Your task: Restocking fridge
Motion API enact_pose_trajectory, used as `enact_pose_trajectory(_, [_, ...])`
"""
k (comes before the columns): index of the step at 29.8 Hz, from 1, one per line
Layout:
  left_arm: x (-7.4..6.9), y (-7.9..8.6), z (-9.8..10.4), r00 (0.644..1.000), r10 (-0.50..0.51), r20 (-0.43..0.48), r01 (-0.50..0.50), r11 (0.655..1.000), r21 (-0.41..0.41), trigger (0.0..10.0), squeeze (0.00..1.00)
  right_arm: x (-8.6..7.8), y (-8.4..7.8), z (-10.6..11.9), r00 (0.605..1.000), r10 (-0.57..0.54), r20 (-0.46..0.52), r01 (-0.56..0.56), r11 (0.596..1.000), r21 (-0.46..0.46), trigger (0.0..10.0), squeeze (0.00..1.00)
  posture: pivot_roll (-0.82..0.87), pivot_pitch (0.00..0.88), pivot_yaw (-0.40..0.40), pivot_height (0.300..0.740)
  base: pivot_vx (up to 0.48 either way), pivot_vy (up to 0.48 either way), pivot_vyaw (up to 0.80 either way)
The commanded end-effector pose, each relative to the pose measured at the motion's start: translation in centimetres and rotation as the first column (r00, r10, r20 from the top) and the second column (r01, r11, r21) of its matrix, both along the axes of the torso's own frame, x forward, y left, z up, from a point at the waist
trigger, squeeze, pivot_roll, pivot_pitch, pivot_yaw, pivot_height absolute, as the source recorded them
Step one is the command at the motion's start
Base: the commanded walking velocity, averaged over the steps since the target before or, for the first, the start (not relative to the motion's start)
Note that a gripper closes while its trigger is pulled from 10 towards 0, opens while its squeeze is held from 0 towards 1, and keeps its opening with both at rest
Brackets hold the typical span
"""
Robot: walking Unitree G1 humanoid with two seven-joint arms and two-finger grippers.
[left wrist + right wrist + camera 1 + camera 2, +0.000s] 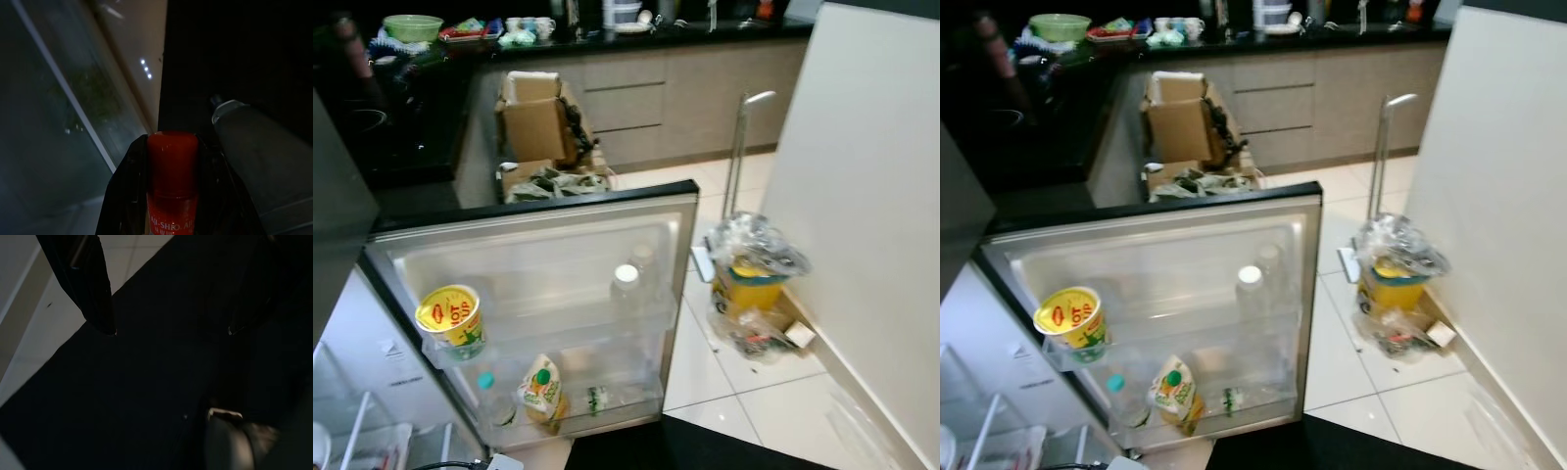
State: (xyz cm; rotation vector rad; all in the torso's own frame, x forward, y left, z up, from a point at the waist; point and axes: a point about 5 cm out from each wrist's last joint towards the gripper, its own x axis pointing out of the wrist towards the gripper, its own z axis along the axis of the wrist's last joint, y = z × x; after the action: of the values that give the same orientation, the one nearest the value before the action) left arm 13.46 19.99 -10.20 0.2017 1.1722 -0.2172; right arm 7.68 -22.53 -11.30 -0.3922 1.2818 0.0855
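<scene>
The fridge door (538,230) stands open before me, its inner shelves facing me. In the door racks sit a yellow noodle tub (450,321), a clear bottle with a white cap (626,289), a green and yellow pouch (541,390) and a small teal-capped bottle (489,387). In the dim left wrist view, my left gripper (172,161) is shut on a red-capped bottle (172,196) labelled AJI-SHIO. My right gripper (171,330) hangs open over a dark mat (146,391), holding nothing.
A yellow bin wrapped in clear plastic (751,279) stands on the tiled floor by the white wall (871,196), with a metal pole (739,147) behind it. Cardboard boxes (538,122) sit beyond the door, against the kitchen cabinets (636,103). A black mat (685,450) lies at my feet.
</scene>
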Motion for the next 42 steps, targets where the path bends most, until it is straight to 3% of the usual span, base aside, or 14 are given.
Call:
enact_pose_trajectory(1, [0.4,0.0,0.1,1.000,-0.002,0.010,0.002,1.000,0.003,10.0,0.00,0.3,-0.3,0.1,1.000,-0.003,0.017,0.003,1.000,-0.005,10.0,0.00,-0.20,0.011,0.100,0.740,0.000,-0.472,0.00])
enact_pose_trajectory(11, [0.3,0.0,0.1,1.000,0.018,0.013,-0.018,1.000,0.003,10.0,0.00,0.8,-0.1,0.2,0.999,0.039,0.030,-0.039,0.999,0.014,10.0,0.00,-0.19,0.012,0.091,0.740,0.000,-0.463,0.00])
enact_pose_trajectory(25, [0.2,0.5,0.1,1.000,0.017,0.021,-0.018,0.999,0.036,10.0,0.00,1.2,0.2,0.3,0.997,0.059,0.040,-0.061,0.996,0.058,10.0,0.00,-0.18,0.000,0.088,0.740,0.000,0.000,0.00])
enact_pose_trajectory(29, [0.4,0.5,0.2,1.000,0.016,0.025,-0.017,0.999,0.037,10.0,0.00,1.3,0.4,0.3,0.997,0.064,0.039,-0.067,0.995,0.077,10.0,0.00,-0.18,0.000,0.090,0.740,0.000,0.000,0.79])
enact_pose_trajectory(38, [1.2,0.8,0.5,0.996,0.057,0.073,-0.060,0.998,0.038,10.0,0.00,1.4,0.1,0.4,0.998,0.044,0.051,-0.047,0.997,0.054,10.0,0.00,-0.18,0.002,0.092,0.740,0.000,0.000,0.27])
enact_pose_trajectory(42, [2.3,1.2,1.1,0.983,0.118,0.144,-0.121,0.993,0.013,10.0,0.00,1.8,-0.4,0.6,0.996,0.014,0.086,-0.017,0.999,0.040,10.0,0.00,-0.19,0.010,0.095,0.740,0.000,0.000,0.00])
